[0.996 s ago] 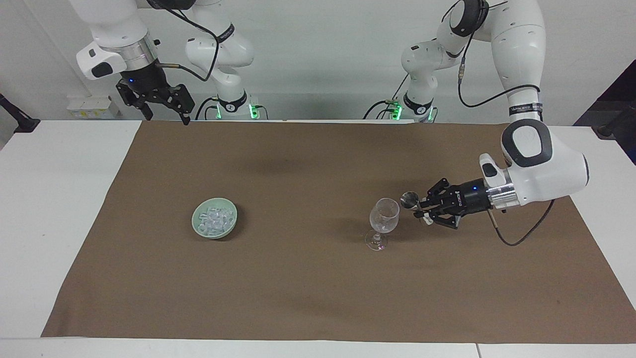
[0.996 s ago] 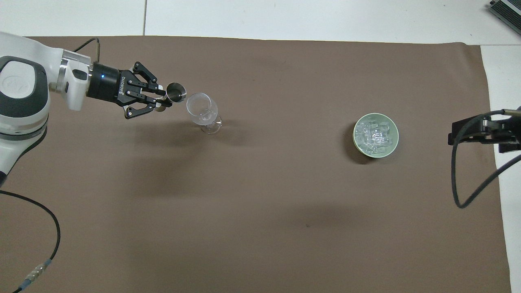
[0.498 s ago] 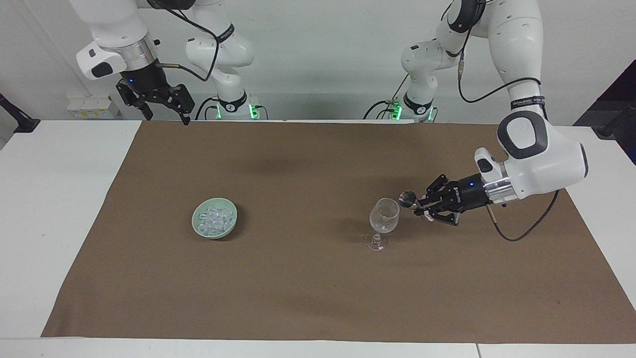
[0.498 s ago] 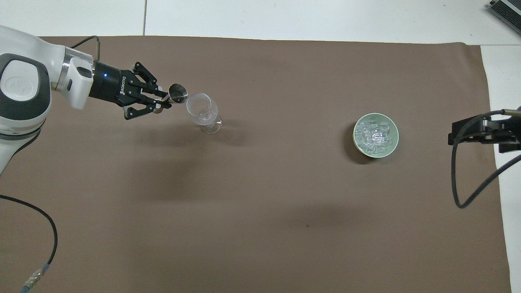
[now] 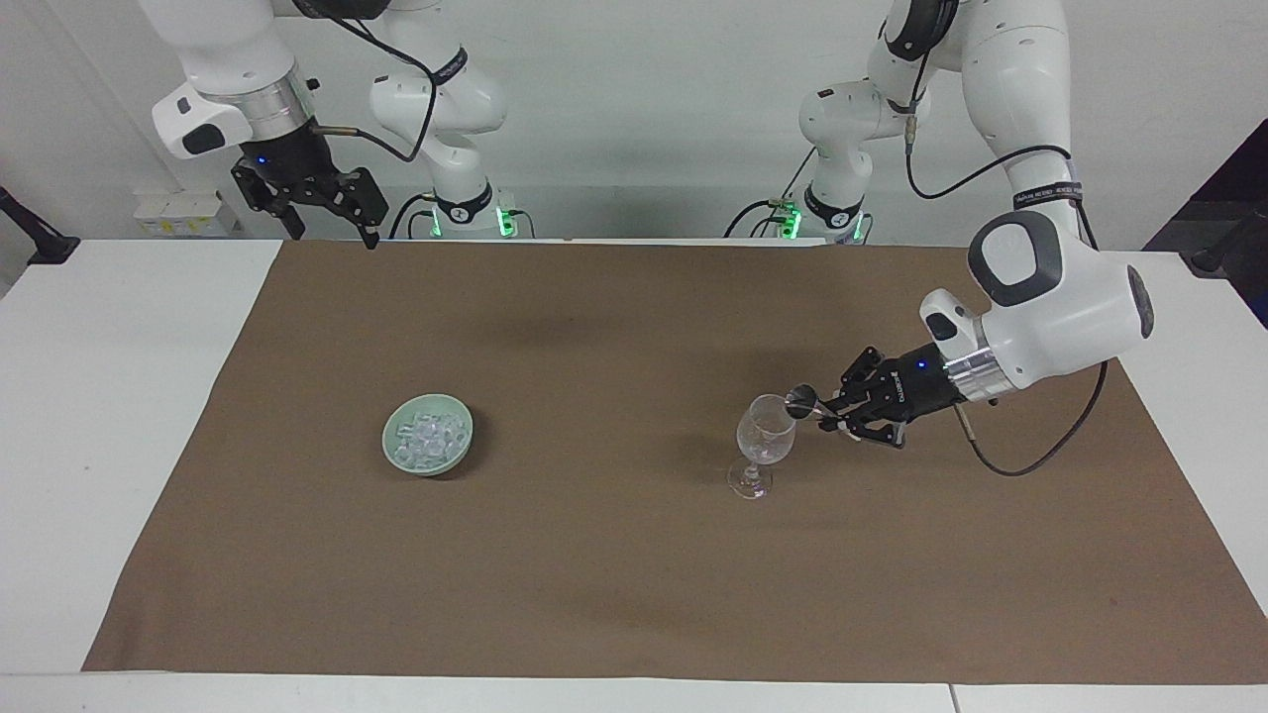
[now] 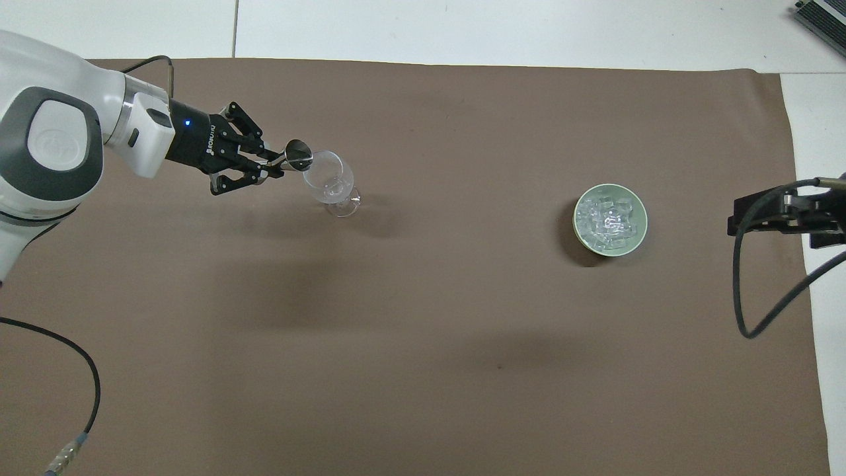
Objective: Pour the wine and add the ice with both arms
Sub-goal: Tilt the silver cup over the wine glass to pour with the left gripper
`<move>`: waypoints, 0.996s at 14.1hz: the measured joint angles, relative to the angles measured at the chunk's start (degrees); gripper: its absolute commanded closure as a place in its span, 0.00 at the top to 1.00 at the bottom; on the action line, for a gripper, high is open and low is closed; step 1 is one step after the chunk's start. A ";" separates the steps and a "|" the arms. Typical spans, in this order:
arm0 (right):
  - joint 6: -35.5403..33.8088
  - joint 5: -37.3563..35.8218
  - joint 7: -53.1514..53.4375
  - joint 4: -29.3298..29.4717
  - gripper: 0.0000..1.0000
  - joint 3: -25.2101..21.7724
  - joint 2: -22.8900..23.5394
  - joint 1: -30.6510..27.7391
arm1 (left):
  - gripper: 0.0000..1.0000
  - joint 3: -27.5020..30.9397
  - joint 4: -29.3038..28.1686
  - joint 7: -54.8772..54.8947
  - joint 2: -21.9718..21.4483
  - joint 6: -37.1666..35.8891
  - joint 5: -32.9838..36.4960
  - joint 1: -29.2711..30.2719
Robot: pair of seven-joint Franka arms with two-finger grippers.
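While my left gripper (image 5: 827, 411) clamps a small metal cup (image 5: 800, 401), tipped at the rim of the glass (image 5: 765, 443), my right gripper (image 5: 332, 213) waits spread apart. The ice (image 5: 428, 435) sits in the green bowl (image 5: 394, 451) toward my right arm's end.

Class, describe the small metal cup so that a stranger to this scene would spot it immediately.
Start at the brown mat and find the stemmed glass toward the left arm's end. The metal cup is tipped at the glass's rim, held by the left tool: the only shiny steel piece.
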 measured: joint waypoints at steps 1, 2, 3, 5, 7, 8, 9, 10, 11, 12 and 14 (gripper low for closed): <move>-0.04 0.00 0.00 0.00 1.00 0.04 0.00 0.00 | 0.00 0.00 0.04 -0.92 -0.42 0.05 0.61 -0.18; -0.21 0.00 0.00 0.00 1.00 0.08 0.00 0.00 | 0.00 0.00 0.04 -1.33 -0.71 0.06 0.81 -0.36; -0.49 0.00 0.00 0.00 1.00 0.08 0.00 0.00 | 0.00 0.00 0.04 -1.65 -0.86 0.06 1.33 -0.61; -0.68 0.00 0.00 0.00 1.00 0.06 0.00 0.00 | 0.00 -0.04 0.17 -3.15 -0.97 0.25 3.86 -1.21; -0.68 0.00 0.00 0.00 1.00 0.05 0.00 0.00 | 0.00 -0.05 0.56 -5.02 -1.08 0.41 5.63 -1.84; -0.68 0.00 0.00 0.00 1.00 0.05 0.00 0.00 | 0.00 -0.05 0.75 -6.30 -1.14 0.53 6.77 -2.20; -0.68 0.00 0.00 0.00 1.00 0.05 0.00 0.00 | 0.00 -0.06 1.02 -7.28 -1.16 0.60 7.63 -2.54; -0.68 0.00 0.00 0.00 1.00 0.04 0.00 0.00 | 0.00 -0.07 1.19 -8.02 -1.21 0.62 8.58 -2.97; -0.68 0.00 0.00 0.00 1.00 0.02 0.00 -0.01 | 0.00 -0.07 1.30 -8.76 -1.26 0.68 9.49 -3.41; -0.68 0.00 0.00 0.00 1.00 -0.01 0.00 -0.05 | 0.00 -0.05 1.44 -9.67 -1.34 0.73 10.56 -3.79; -0.68 0.00 0.00 0.00 1.00 -0.02 0.00 -0.26 | 0.00 -0.13 1.81 -12.07 -1.60 0.75 13.11 -4.43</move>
